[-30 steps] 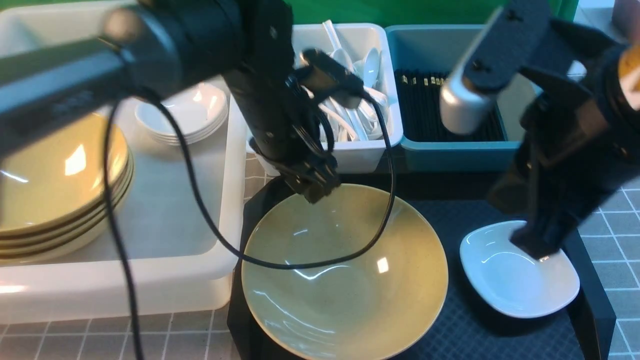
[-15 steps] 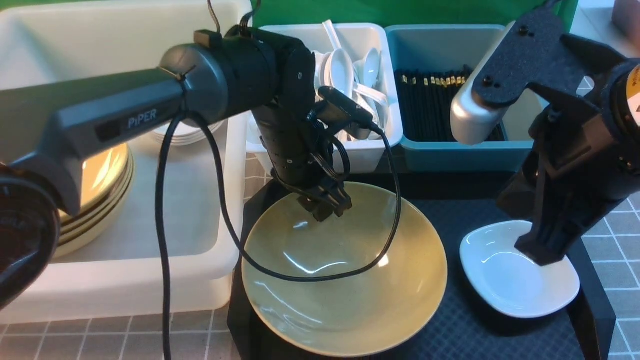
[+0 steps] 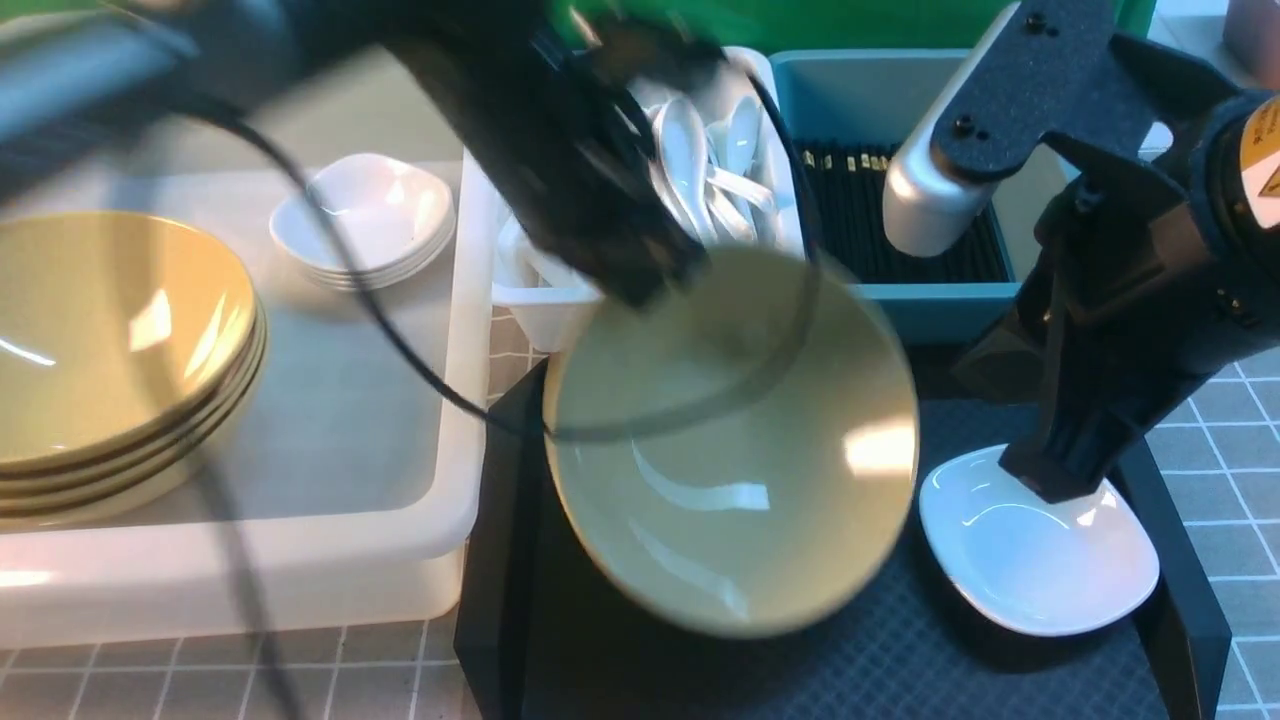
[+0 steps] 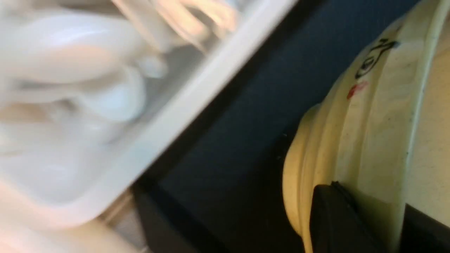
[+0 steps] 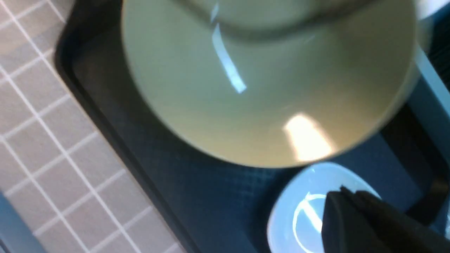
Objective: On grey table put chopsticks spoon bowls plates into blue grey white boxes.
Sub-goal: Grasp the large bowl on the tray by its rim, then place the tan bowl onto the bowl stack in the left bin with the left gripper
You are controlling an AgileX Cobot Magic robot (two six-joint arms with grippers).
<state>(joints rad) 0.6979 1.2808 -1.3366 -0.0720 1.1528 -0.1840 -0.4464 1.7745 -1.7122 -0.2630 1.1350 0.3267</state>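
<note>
My left gripper (image 3: 650,280) (image 4: 369,200) is shut on the far rim of an olive-yellow bowl (image 3: 740,470) (image 4: 379,105) (image 5: 263,88). The bowl hangs tilted above the black tray (image 3: 1180,600), its inside facing the front camera. A small white plate (image 3: 1030,570) (image 5: 299,218) lies on the tray's right part. My right gripper (image 3: 1055,485) (image 5: 342,195) is shut, its tips at the plate's far right rim; I cannot see whether the rim is pinched. Spoons (image 3: 690,150) fill the whitish box (image 3: 545,310), and chopsticks (image 3: 850,210) lie in the teal-blue box (image 3: 950,300).
The large white box (image 3: 450,400) at the left holds a stack of bowls (image 3: 110,340) and a stack of plates (image 3: 365,215). The grey table (image 3: 1230,450) shows around the tray. The left arm and its cable cross above the box and the bowl.
The left gripper closed on the bowl's far rim and raised it off the tray, tilting it. The left arm swung back and up. The right gripper stayed at the plate.
</note>
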